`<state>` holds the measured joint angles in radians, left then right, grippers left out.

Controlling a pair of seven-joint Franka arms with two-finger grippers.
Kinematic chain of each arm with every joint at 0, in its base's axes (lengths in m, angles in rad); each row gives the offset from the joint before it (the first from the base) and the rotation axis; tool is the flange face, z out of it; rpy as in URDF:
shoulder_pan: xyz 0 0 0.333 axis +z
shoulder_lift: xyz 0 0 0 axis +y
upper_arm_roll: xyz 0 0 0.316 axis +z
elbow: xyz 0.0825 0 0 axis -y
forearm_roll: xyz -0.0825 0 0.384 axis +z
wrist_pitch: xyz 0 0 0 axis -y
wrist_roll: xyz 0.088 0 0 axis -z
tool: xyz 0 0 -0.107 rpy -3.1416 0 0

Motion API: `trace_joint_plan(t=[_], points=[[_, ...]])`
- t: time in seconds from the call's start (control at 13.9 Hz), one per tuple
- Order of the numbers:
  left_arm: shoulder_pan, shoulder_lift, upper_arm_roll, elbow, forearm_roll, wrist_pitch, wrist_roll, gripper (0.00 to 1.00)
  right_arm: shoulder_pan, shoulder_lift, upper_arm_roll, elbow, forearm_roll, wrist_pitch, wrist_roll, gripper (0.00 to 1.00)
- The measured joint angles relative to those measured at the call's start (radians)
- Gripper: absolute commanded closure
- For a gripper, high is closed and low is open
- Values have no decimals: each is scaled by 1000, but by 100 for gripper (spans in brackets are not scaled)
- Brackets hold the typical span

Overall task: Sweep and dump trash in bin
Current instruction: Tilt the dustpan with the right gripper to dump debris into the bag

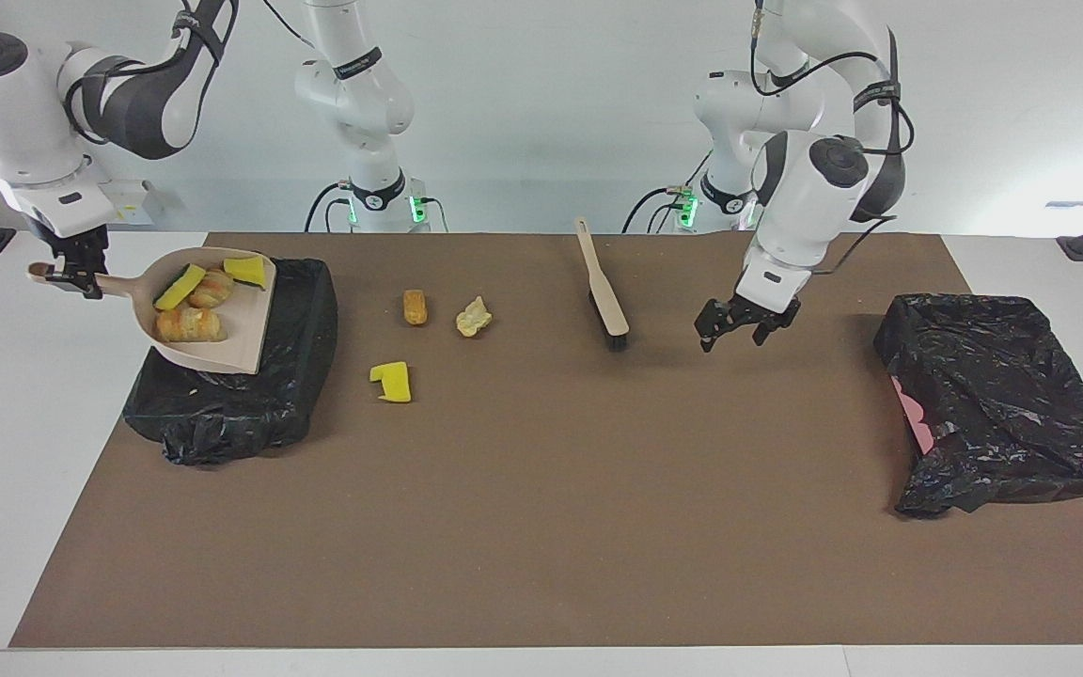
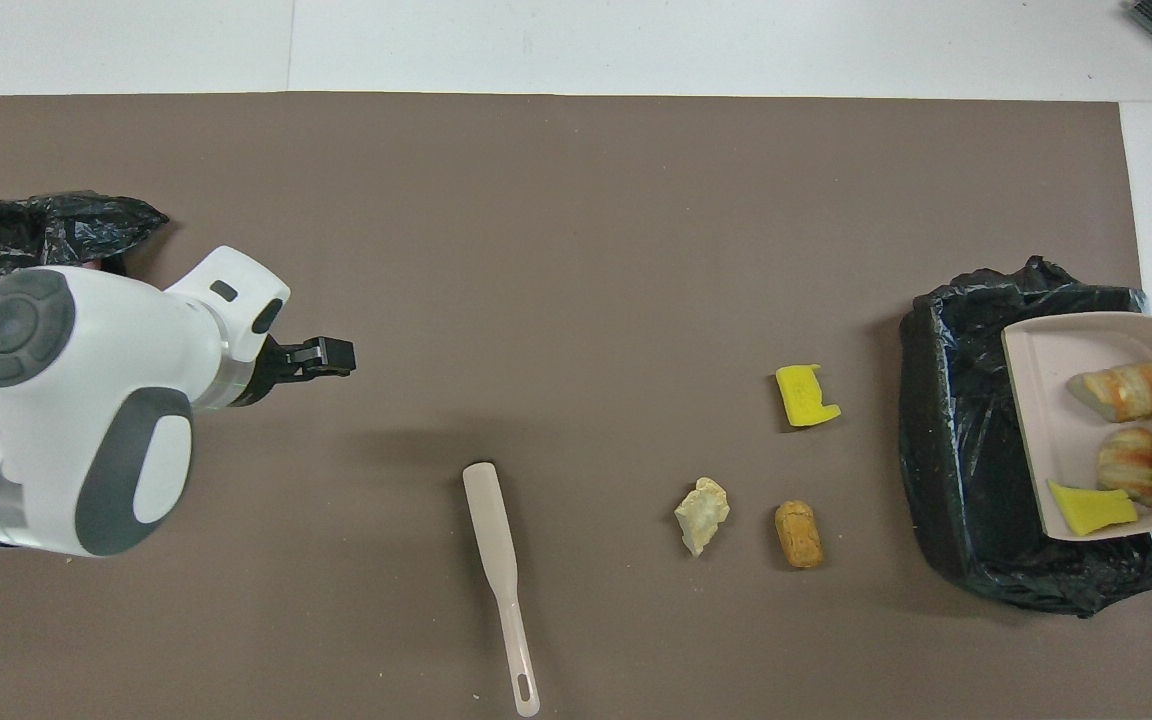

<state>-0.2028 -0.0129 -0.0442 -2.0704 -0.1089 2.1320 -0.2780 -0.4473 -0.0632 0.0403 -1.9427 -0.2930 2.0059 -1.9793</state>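
While the dustpan (image 1: 212, 315) hangs over the black-lined bin (image 1: 231, 376) at the left of the facing frame, its mouth points toward the frame's lower right and its handle runs up-left to the right pincer (image 1: 71, 273), which is clenched on that handle. Four pieces of trash sit in the pan: two yellow sponge chunks (image 1: 180, 287) and two tan bread-like lumps (image 1: 189, 324). The pan looks nearly level, so by my reading the coming move is a tilt about the handle to slide the load over the lip into the bin directly below.

The right arm comes down from the upper left of that frame, its wrist bent over the bare tabletop (image 1: 53, 395) beside the bin.

Three pieces remain on the brown mat: an orange lump (image 1: 415, 307), a pale crumpled lump (image 1: 473, 317) and a yellow sponge piece (image 1: 393, 382), all between the bin and the brush (image 1: 604, 287). The brush lies with its handle toward the robots, bristles away.

The left pincer (image 1: 739, 324) moves quickly, released, over the mat just beside the brush head. A second black bag (image 1: 993, 404) lies at the frame's right.
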Motion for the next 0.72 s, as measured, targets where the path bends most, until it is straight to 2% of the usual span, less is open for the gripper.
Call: trace_joint_plan(t=[0.43, 0.72], points=[[147, -1, 3, 174, 5, -231, 251, 0, 63, -8, 11, -14, -204, 0, 147, 100], [174, -1, 4, 289, 80, -350, 302, 0, 122, -14, 15, -20, -351, -3, 213, 100]])
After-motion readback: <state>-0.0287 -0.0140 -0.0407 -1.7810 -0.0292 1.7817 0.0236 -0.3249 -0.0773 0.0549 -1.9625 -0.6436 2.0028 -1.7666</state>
